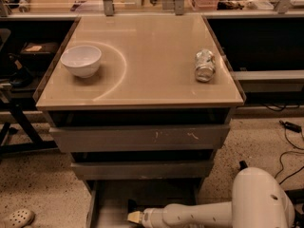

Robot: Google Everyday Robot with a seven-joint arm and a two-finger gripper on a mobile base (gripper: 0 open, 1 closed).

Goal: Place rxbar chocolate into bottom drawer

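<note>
The bottom drawer [110, 199] is pulled open below the two wider grey drawers; its shallow grey tray shows at the bottom edge of the view. My white arm reaches in from the lower right, and my gripper [134, 216] is inside the drawer, low over its floor. A small dark shape [131, 204] lies right at the gripper's tip; it may be the rxbar chocolate, but I cannot tell for sure, nor whether it is held or resting on the tray.
On the tan cabinet top [152, 56] stand a white bowl [81, 60] at the left and a crushed silver can [204, 65] at the right. The upper drawers [140, 137] are shut. Cables [289, 127] lie on the floor at right, a shoe [16, 218] at left.
</note>
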